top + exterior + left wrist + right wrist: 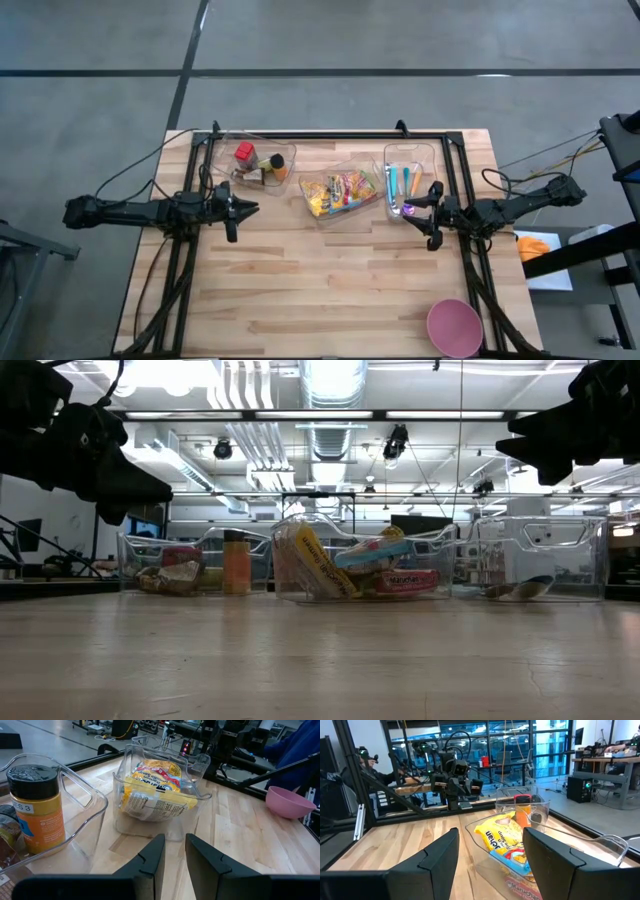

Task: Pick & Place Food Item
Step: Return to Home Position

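Noodle packs [338, 192] are in the middle clear bin [165, 829], so for the food there's nothing left to pick, by the look of it. Near edge first: pink bowl [455, 327] sits alone at the front-right corner of the wood table [330, 290], well apart from both arms. Mid-table now. L gripper [250, 208] hangs over the boards just in front of the left bin [290, 150], fingers [152, 857] only a narrow slit apart, nothing in it. R gripper [428, 214] is beside the front corner of the right bin [430, 150], fingers [547, 855] about half open, also empty. Back row: spice jar [37, 805] w/ black lid in the left bin, spoons [404, 181] in the right bin. Key relation: the noodle bin lies between the two claws and a bit farther back, its long axis skewed diagonally across the table, and the right arm is nearer. Both wrists point inward at it. For a retreat to home, I'd say each arm needs to pull away from centre. R has the tighter start, being so close to its bin wall.
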You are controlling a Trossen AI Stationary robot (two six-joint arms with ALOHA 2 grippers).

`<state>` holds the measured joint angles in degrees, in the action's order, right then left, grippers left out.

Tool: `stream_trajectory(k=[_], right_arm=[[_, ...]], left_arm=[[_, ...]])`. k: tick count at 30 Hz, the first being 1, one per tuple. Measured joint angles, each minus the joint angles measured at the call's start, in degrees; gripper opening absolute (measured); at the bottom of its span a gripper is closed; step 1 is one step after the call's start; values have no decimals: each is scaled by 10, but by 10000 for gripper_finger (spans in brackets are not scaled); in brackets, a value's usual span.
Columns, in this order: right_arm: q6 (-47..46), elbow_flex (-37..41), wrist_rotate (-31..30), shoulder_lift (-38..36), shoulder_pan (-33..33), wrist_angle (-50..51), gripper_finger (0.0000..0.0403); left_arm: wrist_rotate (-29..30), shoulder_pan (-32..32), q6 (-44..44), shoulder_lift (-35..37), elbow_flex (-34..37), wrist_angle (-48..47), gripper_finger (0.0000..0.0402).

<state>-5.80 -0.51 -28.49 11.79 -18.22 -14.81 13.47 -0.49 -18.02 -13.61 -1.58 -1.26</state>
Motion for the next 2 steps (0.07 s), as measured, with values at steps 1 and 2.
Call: stream_trajectory(k=[1, 2], right_arm=[[0, 0, 0, 0, 0, 0, 216], [1, 0, 0, 0, 0, 0, 216]], left_arm=[[0, 0, 0, 0, 0, 0, 86], [0, 0, 0, 0, 0, 0, 86]])
